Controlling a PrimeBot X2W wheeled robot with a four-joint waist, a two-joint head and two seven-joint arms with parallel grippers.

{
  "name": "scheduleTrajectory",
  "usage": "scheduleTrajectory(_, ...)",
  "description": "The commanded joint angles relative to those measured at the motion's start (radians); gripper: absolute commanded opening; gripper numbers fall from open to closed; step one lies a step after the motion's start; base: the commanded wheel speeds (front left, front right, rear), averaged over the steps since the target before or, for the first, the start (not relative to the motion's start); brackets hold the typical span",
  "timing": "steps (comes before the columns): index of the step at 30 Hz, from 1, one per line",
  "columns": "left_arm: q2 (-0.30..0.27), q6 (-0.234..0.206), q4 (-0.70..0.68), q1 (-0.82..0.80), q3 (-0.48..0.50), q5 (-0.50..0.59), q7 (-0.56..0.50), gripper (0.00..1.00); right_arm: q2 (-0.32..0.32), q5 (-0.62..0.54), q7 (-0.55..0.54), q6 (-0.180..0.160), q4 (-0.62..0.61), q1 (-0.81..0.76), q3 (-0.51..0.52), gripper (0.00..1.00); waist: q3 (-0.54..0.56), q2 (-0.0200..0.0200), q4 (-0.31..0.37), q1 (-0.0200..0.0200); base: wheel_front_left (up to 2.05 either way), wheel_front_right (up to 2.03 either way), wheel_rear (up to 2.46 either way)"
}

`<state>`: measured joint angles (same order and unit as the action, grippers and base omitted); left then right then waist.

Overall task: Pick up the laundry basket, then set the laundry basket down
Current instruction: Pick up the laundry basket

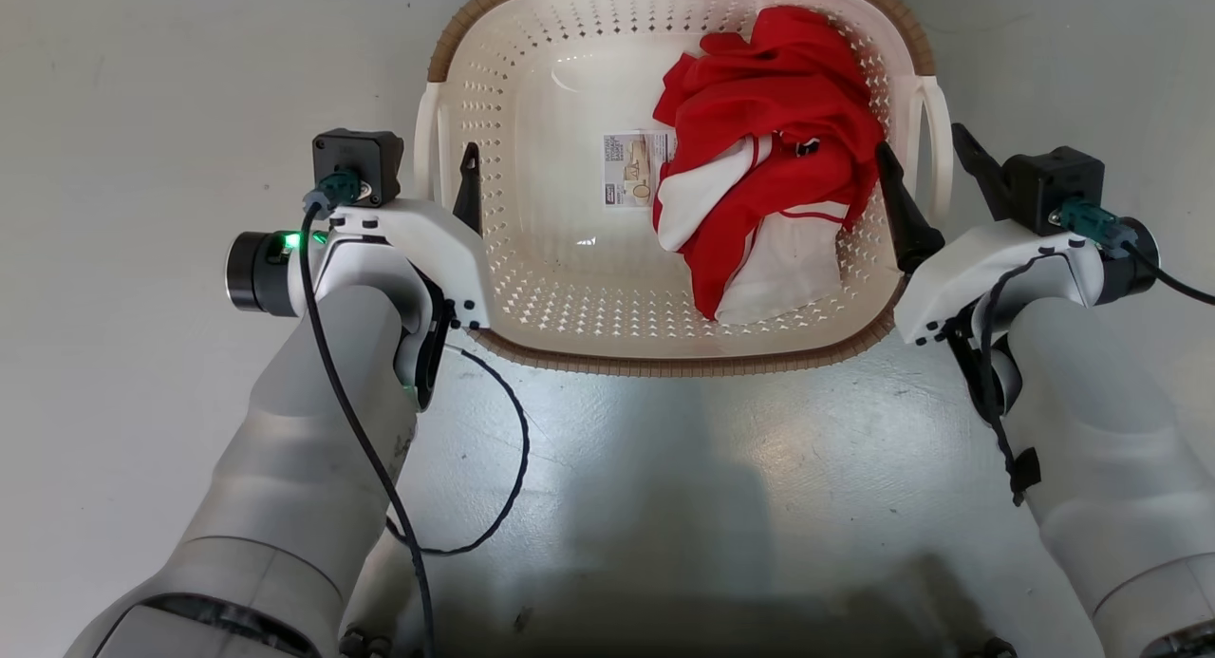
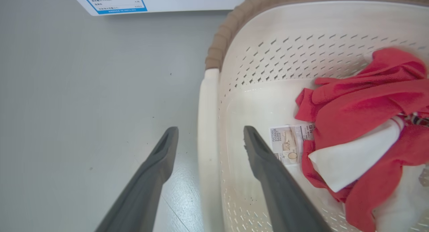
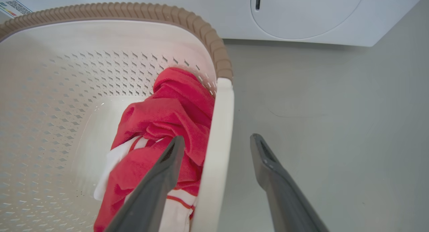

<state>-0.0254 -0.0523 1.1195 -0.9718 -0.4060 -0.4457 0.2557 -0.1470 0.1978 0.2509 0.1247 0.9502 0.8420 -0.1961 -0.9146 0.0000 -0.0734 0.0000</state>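
Our left forearm [image 1: 313,430] and right forearm [image 1: 1111,449] reach forward, one along each flank of the laundry basket [image 1: 683,364]. The basket sits on the grey floor [image 1: 664,468] straight ahead of us, in front of a white appliance [image 3: 301,14]. A red and white garment [image 1: 778,145] is heaped toward its right wall.

We judge this to be the grasp stage of the pick-up, with the basket not yet held. The left handle [image 2: 207,101] runs between the spread fingers of our left gripper [image 2: 211,131], one finger inside the basket and one outside. Our right gripper [image 3: 218,139] straddles the right handle [image 3: 219,108] the same way. Both sets of jaws stand wide open, gripping nothing.

Next we would need to close both on the handles together, then lift evenly, since the load sits off-centre. Both wrists angle inward, fingers pointing forward and down. A paper label [image 1: 634,169] lies on the basket's bottom.
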Motion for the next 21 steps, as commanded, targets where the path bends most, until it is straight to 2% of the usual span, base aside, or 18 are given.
scheduleTrajectory(1, -0.025, 0.0, 0.009, 0.002, 0.005, -0.017, 0.006, 1.0, 0.023, 0.013, 0.011, 0.006, 0.017, -0.021, -0.024, 1.0, 0.003, 0.0, 0.0, 0.0, 0.0, 0.0, 0.0)
scheduleTrajectory(10, -0.025, 0.012, 0.077, -0.033, -0.048, -0.059, -0.015, 1.0, 0.049, 0.069, 0.011, 0.006, 0.148, 0.039, -0.073, 1.0, 0.009, 0.0, 0.007, 0.0, 0.0, 0.0, 0.0)
scheduleTrajectory(21, -0.025, 0.012, 0.104, -0.049, -0.103, -0.1, -0.052, 1.0, 0.053, 0.112, 0.011, 0.006, 0.201, 0.064, -0.117, 1.0, 0.012, 0.0, 0.011, 0.0, 0.0, 0.0, 0.0)
